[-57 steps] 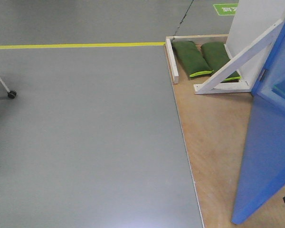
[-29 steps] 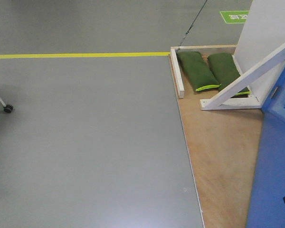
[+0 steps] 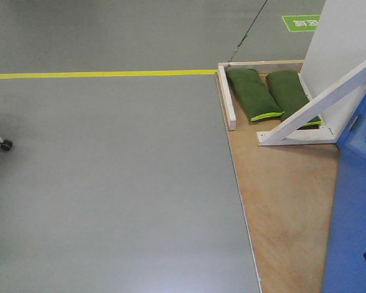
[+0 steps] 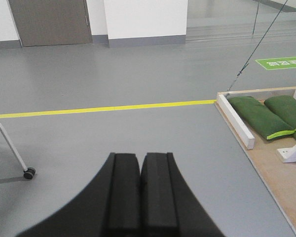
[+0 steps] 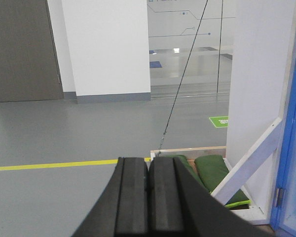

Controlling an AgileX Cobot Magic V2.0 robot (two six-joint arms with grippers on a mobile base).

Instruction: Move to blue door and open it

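The blue door (image 3: 354, 207) is a glossy blue panel at the far right edge of the front view, standing on a wooden base (image 3: 287, 195). Its handle is out of view. A strip of its blue edge (image 5: 293, 163) with a small metal plate shows at the right of the right wrist view. My left gripper (image 4: 140, 157) is shut and empty, held over grey floor. My right gripper (image 5: 147, 161) is shut and empty, pointing toward the base's far corner. Neither gripper is near the door.
A white panel (image 3: 344, 43) with a white slanted brace (image 3: 317, 104) stands behind the door. Two green sandbags (image 3: 268, 91) lie on the base behind a white batten (image 3: 226, 97). A yellow floor line (image 3: 97, 74) crosses the floor. A caster leg (image 3: 6, 145) is at the left.
The view has shifted forward: the door has slid toward the right edge and shows less, and the base, sandbags and yellow line sit lower in the frame.
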